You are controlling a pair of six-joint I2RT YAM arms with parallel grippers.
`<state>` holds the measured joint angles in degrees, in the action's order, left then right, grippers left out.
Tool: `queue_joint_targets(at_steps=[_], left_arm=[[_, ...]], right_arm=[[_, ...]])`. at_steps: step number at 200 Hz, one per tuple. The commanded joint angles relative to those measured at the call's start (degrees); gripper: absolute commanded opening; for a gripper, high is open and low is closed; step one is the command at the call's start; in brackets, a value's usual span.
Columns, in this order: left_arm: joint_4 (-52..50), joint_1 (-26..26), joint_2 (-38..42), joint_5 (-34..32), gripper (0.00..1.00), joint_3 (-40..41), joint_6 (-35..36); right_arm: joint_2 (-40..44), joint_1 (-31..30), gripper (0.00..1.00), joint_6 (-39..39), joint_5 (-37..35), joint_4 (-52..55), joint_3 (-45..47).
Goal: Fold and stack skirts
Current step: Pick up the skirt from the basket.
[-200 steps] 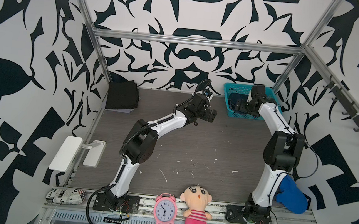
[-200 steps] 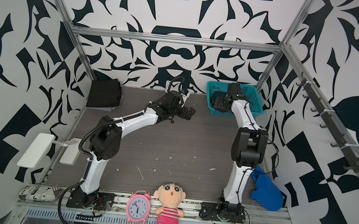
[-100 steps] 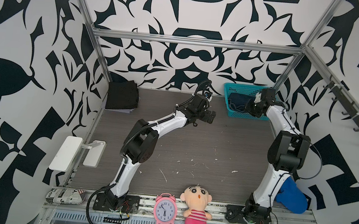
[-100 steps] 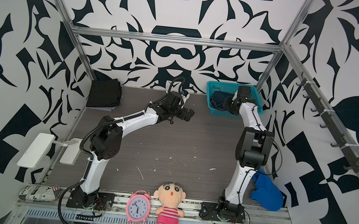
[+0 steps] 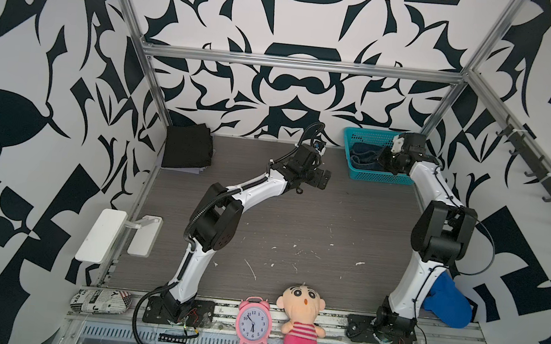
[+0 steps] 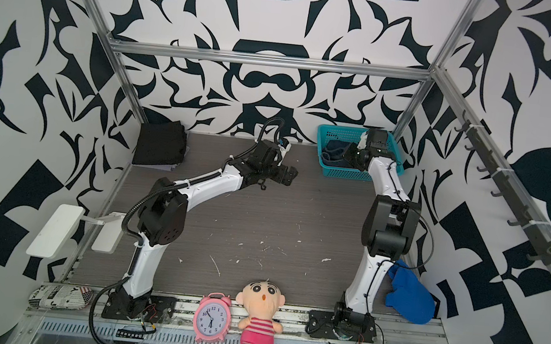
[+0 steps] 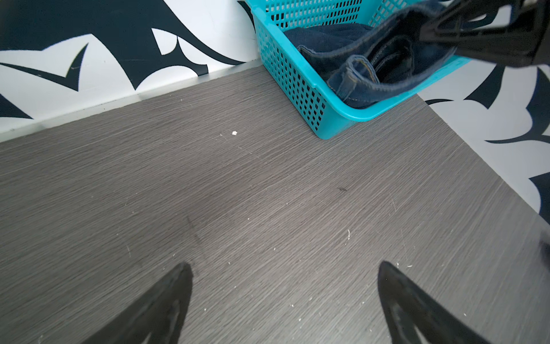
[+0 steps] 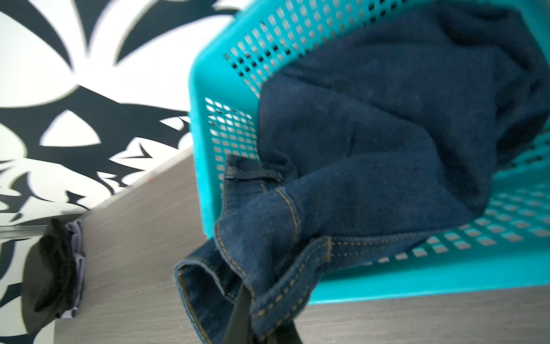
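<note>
Since a second ago, our right gripper (image 8: pixel 259 327) has gone from wide open inside the basket (image 8: pixel 208 98) to pinched tight on the denim skirt (image 8: pixel 357 178). Its wrist has drawn back a little toward the right wall. Our left arm has not shifted.

We list:

1. Denim skirt. It is dark blue, with light tan stitching along hem and seams, and it is crumpled. Most of it lies in the basket. One stitched fold is raised and spills over the rim, and the right jaws are clamped on this fold.

2. Black skirt (image 5: pixel 187 148). It is plain and folded into a rough square, and it sits at the far left corner of the table (image 7: pixel 268 208), well apart from the basket.

3. Lavender skirt (image 8: pixel 78 238). It lies folded beneath the black one, so we see only a thin pale edge.

4. Basket. It is teal mesh and stands at the far right corner.

5. Left gripper (image 7: pixel 284 268). Its jaws are spread wide and hold nothing. It hangs over bare table near the basket's left side.
</note>
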<state>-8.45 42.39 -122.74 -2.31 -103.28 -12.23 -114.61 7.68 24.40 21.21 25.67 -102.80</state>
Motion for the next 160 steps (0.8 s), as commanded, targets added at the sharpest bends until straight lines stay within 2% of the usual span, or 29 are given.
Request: queue_joint_targets(at_steps=[1, 44, 82, 100, 128, 160], left_arm=[[3.2, 0.1, 6.5, 1.3, 0.99, -1.0, -1.1], [6.5, 0.8, 13.5, 1.9, 0.99, 1.1, 0.3], [6.4, 1.5, 17.0, 1.3, 0.99, 3.1, 1.0], [7.4, 1.8, 18.9, 0.5, 1.0, 5.0, 1.5], [9.0, 1.9, 23.3, -0.4, 0.99, 8.9, 1.8], [12.8, 1.9, 30.7, -2.7, 1.0, 16.3, 2.9]], right_arm=[[7.0, -0.3, 0.0, -2.8, 3.9, -2.1, -8.4], [7.5, -0.3, 0.0, -4.0, 3.8, 2.2, -24.0], [2.9, -0.8, 0.0, -5.1, 5.3, 11.9, -48.4], [2.1, -1.3, 0.0, -4.1, 6.8, 13.9, -56.5], [7.2, -3.7, 0.0, -2.6, 8.4, 10.5, -55.3], [15.9, -8.5, 0.0, -5.8, 7.5, 7.2, -48.8]])
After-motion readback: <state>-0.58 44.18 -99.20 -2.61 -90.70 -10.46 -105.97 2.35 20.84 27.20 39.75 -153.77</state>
